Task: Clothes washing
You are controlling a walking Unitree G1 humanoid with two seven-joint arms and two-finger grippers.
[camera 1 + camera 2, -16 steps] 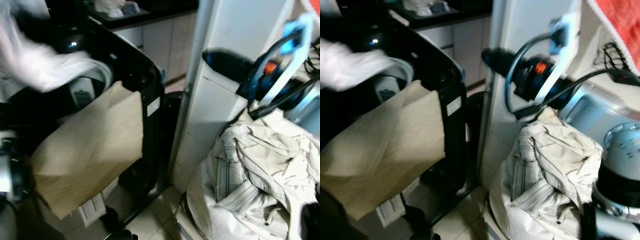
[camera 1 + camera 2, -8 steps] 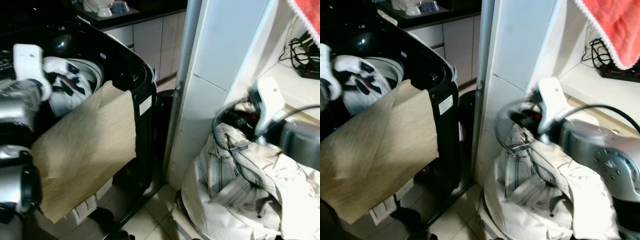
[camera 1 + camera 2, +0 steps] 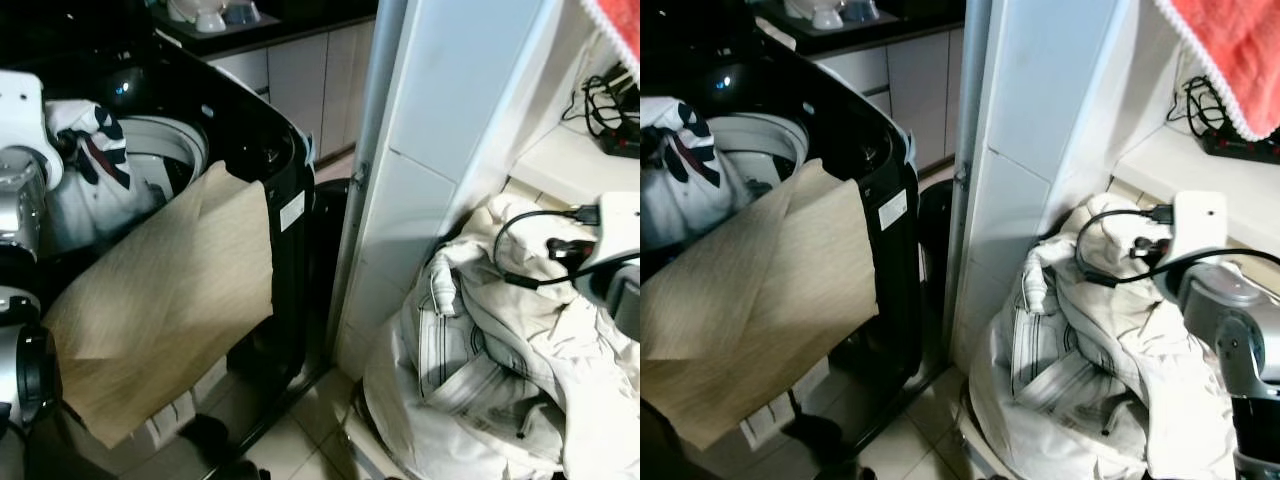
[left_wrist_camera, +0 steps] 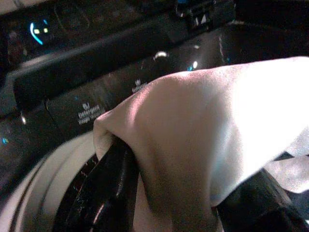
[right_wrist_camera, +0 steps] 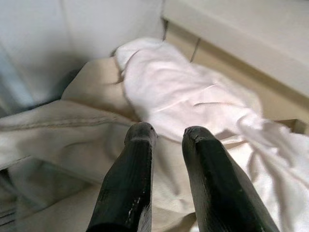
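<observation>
Here the loading step looks under way: the left claw is over the mouth of the black washer, its fingers pinched on a white garment that drapes over them. Just below the claw lies the pale drum rim, and beyond it the washer's control panel with small blue lights. A tan sheet hangs over the washer's front edge, on the near side of the claw.

The right claw hovers low over the clothes pile, which sits heaped against the white wall, well apart from the washer. Its two fingers are nearly pressed together, with only a narrow gap, and they hold nothing; pale cloth lies just ahead of the tips.

Judging from this, the next move for the left claw is to spread and let the garment fall into the drum. The right claw would need to spread its fingers, push down into the pile and close on a fold.
</observation>
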